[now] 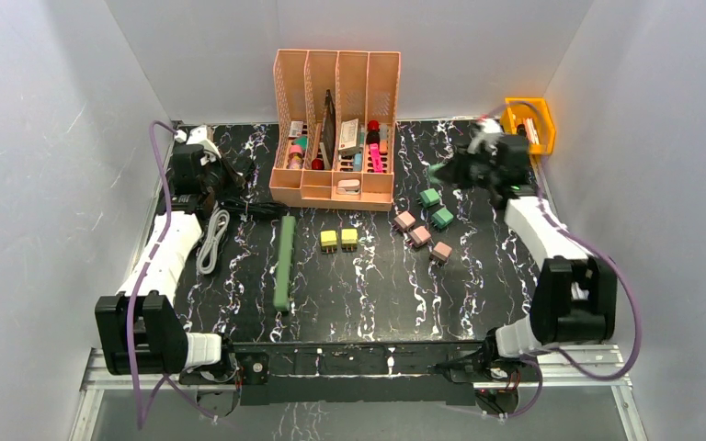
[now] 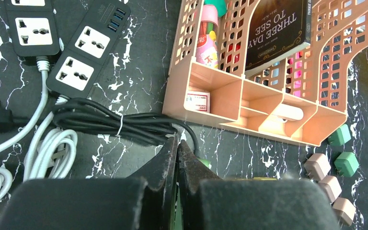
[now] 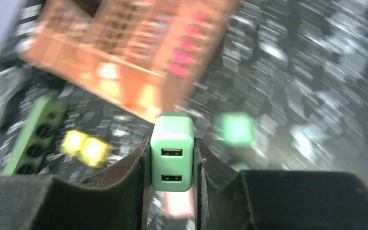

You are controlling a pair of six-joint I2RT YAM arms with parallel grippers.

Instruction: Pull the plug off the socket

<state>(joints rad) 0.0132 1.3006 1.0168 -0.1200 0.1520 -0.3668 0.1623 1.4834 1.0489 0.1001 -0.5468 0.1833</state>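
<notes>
Item: green plug (image 3: 172, 153), twin USB ports facing the wrist cam, clamped by its two flat sides in right pincer (image 3: 172, 143), jaws closed on it w/ just the plug's width btwn them. Location: held above table (image 1: 377, 303) at back right, btwn peach organiser (image 1: 287, 83) and orange bin (image 1: 529, 124). It is well apart from green power strip (image 1: 283, 262), which lies loose left of centre w/ no plug seen in it, so plug is judged already off the socket. Prongs not visible. Left pincer (image 2: 178, 143): fully closed, nothing seen btwn its fingers, tips high above table at back left. Risks: (1) grip is on smooth sides only and wrist view is smeared w/ blur; a quick swing could let plug slip and drop onto small green/pink adaptors (image 1: 423, 225) nearby; (2) right arm is close to organiser and bin, and a wide move could knock either; (3) left tips, if lowered to the cable bundle, could snag a loop and drag black power strips (image 2: 88, 45) or white cables (image 1: 211, 241); (4) strip is unheld, so any nudge could slide it toward yellow blocks (image 1: 339, 240). Surface: black marble-pattern w/ white veins, glossy, crowded at back. Room: plain white walls (image 1: 55, 138) on three sides, even light.
</notes>
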